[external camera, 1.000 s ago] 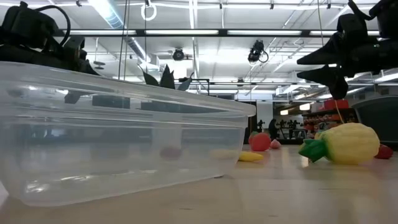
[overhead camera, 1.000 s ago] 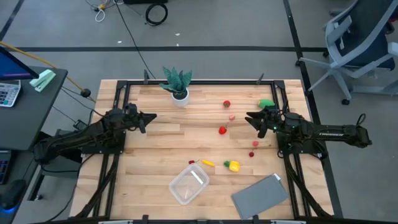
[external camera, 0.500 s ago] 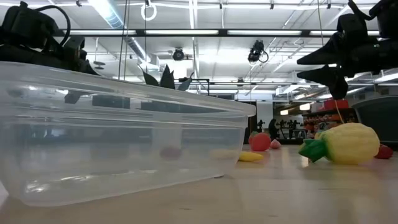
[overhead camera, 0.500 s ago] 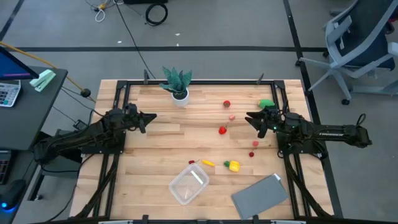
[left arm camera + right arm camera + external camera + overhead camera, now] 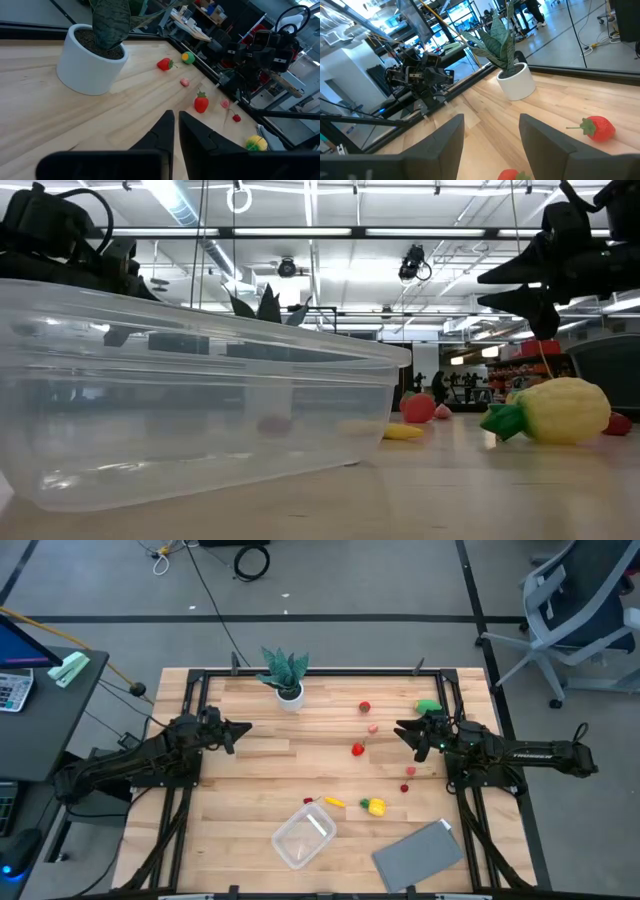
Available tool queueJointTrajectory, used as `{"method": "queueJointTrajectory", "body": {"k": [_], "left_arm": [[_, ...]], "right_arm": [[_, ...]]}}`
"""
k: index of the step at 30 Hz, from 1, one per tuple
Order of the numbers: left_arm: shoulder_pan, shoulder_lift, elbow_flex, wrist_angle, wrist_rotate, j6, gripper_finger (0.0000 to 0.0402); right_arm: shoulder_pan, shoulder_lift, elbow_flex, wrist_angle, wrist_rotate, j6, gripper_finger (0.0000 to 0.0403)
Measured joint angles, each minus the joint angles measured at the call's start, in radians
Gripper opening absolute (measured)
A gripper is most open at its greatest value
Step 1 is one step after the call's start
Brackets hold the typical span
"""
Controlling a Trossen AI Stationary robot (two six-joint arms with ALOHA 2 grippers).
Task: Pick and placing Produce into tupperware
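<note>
The clear tupperware (image 5: pixel 303 836) stands near the table's front edge; nothing shows inside it. The produce lies loose on the wood: a red strawberry (image 5: pixel 357 749), a red piece (image 5: pixel 365 707), a pink piece (image 5: pixel 373 727), a green piece (image 5: pixel 429 706), a yellow-and-green piece (image 5: pixel 375 806), a small yellow piece (image 5: pixel 334 802) and small red bits (image 5: pixel 411 771). My left gripper (image 5: pixel 176 125) hovers level at the table's left, fingers shut with a thin slit, holding nothing. My right gripper (image 5: pixel 490 135) hovers level at the right, open and empty, beside the green piece.
A spiky plant in a white pot (image 5: pixel 285 680) stands at the far middle. A flat grey sheet (image 5: pixel 417 855) lies at the front right corner. Black frame rails (image 5: pixel 188 710) run along the table's left and right sides.
</note>
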Motion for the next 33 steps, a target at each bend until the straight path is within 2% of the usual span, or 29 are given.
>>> {"method": "queueJointTrajectory", "body": {"k": [11,14,23,29,33], "left_arm": [[0.003,0.001,0.000,0.045,-0.002,0.001,0.0037],[0.003,0.001,0.000,0.036,-0.004,0.044,0.0039],[0.002,0.001,0.000,0.035,-0.004,0.031,0.0030],[0.002,0.001,0.000,0.037,-0.004,-0.080,0.0036],[0.003,0.001,0.000,0.041,-0.004,-0.225,0.0039]], "right_arm": [[0.000,0.000,0.000,0.000,0.000,0.000,0.0199],[0.000,0.000,0.000,0.000,0.000,0.000,0.0199],[0.000,0.000,0.000,-0.004,0.000,0.000,0.0199],[-0.001,0.000,0.000,0.001,0.003,0.005,0.0199],[-0.001,0.000,0.000,0.097,0.019,0.173,0.0199]]}}
